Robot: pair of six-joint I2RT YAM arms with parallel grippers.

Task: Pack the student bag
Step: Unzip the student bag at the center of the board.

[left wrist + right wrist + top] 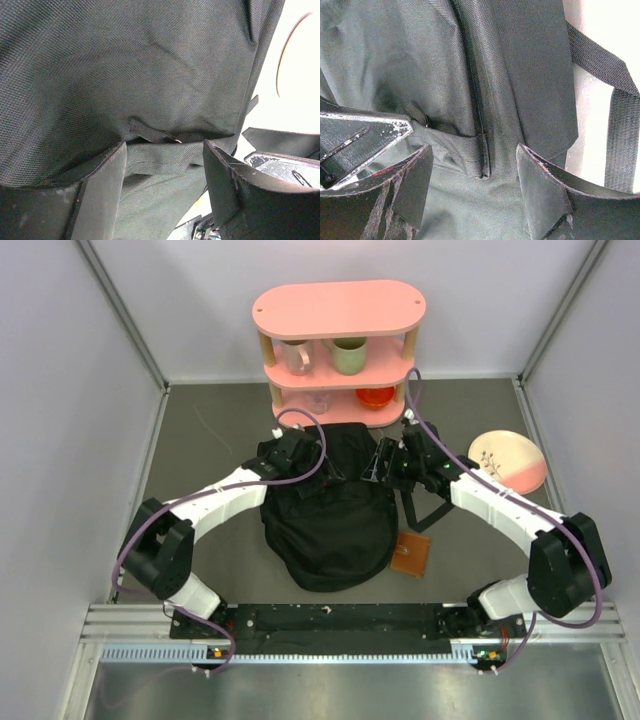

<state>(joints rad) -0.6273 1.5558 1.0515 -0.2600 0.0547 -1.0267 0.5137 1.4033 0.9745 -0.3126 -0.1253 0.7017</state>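
- At the middle of the grey table (200, 440), the large black fabric student bag (325, 530) is lying, well apart from the white side walls (60, 440).
- Its upper middle is being straddled by the left gripper (165, 150) and the right gripper (475, 155), fingers spread; an actual pinch cannot be told.
- Just behind, a pale mug (295, 355), a green mug (348, 355) and an orange bowl (376, 397) are being kept in the pink oval shelf (340, 305).

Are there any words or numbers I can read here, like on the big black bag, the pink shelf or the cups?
No text can be read in any view.
student bag: plain black fabric, no label showing.
pink shelf and mugs: no print visible.
brown wallet: too small to tell whether it has any mark.
plate: a few dark specks, too small to read.
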